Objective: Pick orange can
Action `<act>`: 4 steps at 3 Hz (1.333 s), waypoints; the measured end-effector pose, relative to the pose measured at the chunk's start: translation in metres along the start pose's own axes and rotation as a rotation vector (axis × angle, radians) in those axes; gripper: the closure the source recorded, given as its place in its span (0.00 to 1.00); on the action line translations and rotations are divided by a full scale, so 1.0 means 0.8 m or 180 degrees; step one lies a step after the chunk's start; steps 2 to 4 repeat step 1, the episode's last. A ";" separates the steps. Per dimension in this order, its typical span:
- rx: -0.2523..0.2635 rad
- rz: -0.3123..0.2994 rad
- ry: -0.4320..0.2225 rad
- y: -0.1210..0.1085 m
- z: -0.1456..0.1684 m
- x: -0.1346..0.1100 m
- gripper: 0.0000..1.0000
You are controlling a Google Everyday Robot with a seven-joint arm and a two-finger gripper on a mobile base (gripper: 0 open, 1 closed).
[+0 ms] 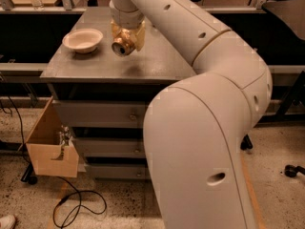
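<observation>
The orange can (123, 44) is orange-gold with a silver end facing me. It lies sideways in my gripper (127, 38), lifted above the grey table top (95, 63), with its shadow on the surface below. My gripper hangs from the big white arm that reaches over the table from the right, and it is shut on the can. The yellowish fingers (139, 36) clasp the can's sides.
A cream bowl (82, 39) stands on the table left of the can. The table has drawers below. A cardboard box (50, 147) hangs at the lower left, with a black cable (78, 206) on the speckled floor. Shelving runs behind the table.
</observation>
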State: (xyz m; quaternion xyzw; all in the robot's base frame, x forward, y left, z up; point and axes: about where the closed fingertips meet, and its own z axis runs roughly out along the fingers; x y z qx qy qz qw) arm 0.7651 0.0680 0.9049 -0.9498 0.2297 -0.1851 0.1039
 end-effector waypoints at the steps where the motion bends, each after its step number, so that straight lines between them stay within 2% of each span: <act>1: 0.0107 0.0016 -0.0046 -0.003 -0.017 0.004 1.00; 4: 0.0107 0.0016 -0.0046 -0.003 -0.017 0.004 1.00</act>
